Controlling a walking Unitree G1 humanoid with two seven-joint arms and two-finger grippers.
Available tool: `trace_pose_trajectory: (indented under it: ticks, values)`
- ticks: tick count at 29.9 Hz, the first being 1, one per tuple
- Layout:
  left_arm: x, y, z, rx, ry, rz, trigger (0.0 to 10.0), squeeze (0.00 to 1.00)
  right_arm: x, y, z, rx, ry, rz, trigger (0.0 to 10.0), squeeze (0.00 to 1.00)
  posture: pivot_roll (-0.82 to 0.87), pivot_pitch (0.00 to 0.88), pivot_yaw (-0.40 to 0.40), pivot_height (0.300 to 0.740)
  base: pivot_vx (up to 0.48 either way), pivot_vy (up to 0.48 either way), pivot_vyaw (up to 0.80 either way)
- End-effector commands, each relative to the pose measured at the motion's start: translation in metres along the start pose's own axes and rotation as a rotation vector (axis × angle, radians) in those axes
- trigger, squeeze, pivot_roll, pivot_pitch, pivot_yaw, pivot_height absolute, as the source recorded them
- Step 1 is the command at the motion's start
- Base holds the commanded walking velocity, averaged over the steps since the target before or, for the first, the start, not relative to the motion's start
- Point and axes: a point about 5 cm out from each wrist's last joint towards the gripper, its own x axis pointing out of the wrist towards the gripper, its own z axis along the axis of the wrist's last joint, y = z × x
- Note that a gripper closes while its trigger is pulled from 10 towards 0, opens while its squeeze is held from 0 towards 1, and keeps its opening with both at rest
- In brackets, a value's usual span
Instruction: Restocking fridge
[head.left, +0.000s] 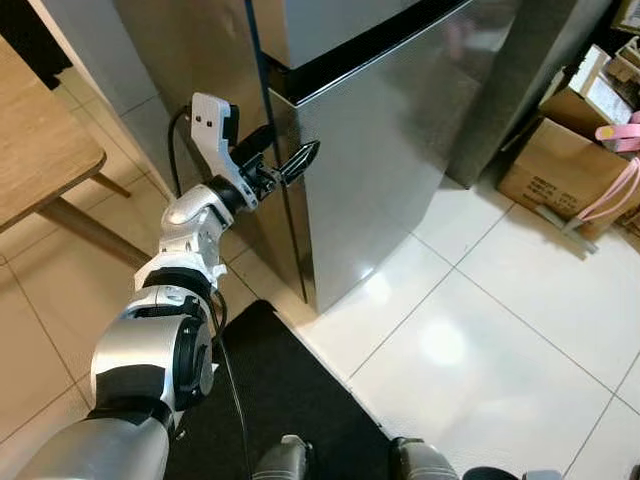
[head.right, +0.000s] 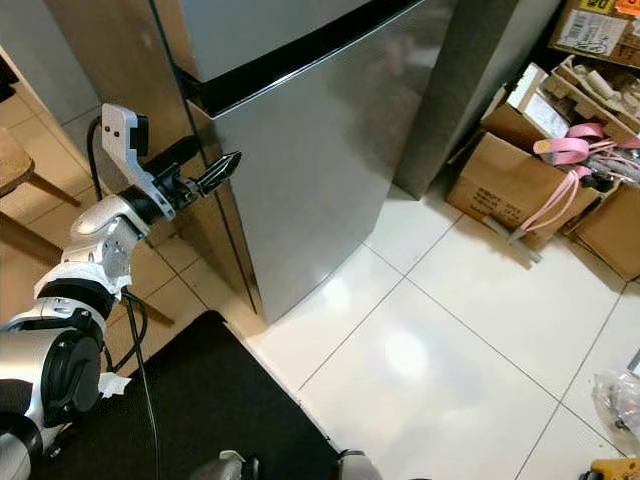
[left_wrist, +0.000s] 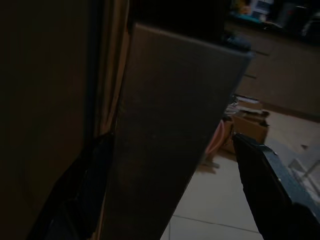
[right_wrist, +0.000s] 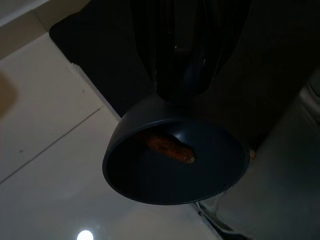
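Observation:
The steel fridge (head.left: 390, 150) stands closed before me, a black gap between its upper and lower doors. My left gripper (head.left: 278, 150) is open at the lower door's left edge, one finger (head.left: 300, 158) on the door's front and the other along its side. In the left wrist view that door edge (left_wrist: 165, 150) stands between the two fingers (left_wrist: 270, 185). In the right wrist view my right gripper (right_wrist: 185, 85) is shut on the outside of a dark blue bowl (right_wrist: 150, 185). An orange-brown piece of food (right_wrist: 170, 146) lies in the bowl, above the white floor.
A wooden table (head.left: 40, 150) stands at the left, its leg near my left arm. A black mat (head.left: 290, 400) lies under my feet. Cardboard boxes (head.left: 560, 165) with pink straps (head.right: 570, 150) crowd the right. White tiled floor (head.left: 480, 330) spreads in front of the fridge.

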Motion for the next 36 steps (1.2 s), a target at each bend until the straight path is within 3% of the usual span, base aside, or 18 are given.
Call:
trace_pose_trajectory:
  ticks: [1,10,19,23,28,32,35,36]
  values:
    - [0.02,-0.041,-0.024,-0.055,0.063,-0.293,10.0,0.0,-0.003,0.002,-0.012,0.018,0.041,0.0,10.0,0.0,-0.18,0.292,0.026,0.74,0.0,0.0,0.0]
    - [0.021,-0.064,-0.033,-0.111,0.046,-0.436,10.0,0.0,0.001,0.008,-0.007,0.03,0.034,0.004,10.0,0.0,-0.17,0.263,0.039,0.74,0.0,0.0,0.0]
    - [0.021,-0.077,-0.037,-0.113,0.046,-0.492,10.0,0.0,0.003,0.01,-0.004,0.037,0.03,0.001,10.0,0.0,-0.16,0.25,0.046,0.74,0.0,0.0,0.0]
    - [0.018,-0.069,-0.033,-0.061,0.018,-0.384,10.0,0.0,0.005,0.012,-0.003,0.046,0.031,-0.003,10.0,0.0,-0.16,0.236,0.055,0.74,0.0,0.0,0.0]
    - [0.005,-0.044,-0.015,0.022,-0.017,-0.201,10.0,0.0,0.006,0.015,-0.003,0.052,0.036,-0.002,10.0,0.0,-0.15,0.229,0.058,0.74,0.0,0.0,0.0]
    - [-0.001,-0.037,-0.01,0.051,-0.013,-0.156,10.0,0.0,0.006,0.015,-0.004,0.053,0.038,-0.002,10.0,0.0,-0.15,0.225,0.058,0.74,0.0,0.0,0.0]
    - [-0.026,-0.015,0.004,0.123,-0.013,-0.011,10.0,0.0,0.007,0.015,-0.004,0.055,0.043,-0.004,10.0,0.0,-0.14,0.221,0.059,0.74,0.0,0.0,0.0]
    - [-0.026,-0.015,0.004,0.123,-0.013,-0.011,10.0,0.0,0.007,0.015,-0.004,0.055,0.043,-0.004,10.0,0.0,-0.14,0.221,0.059,0.74,0.0,0.0,0.0]
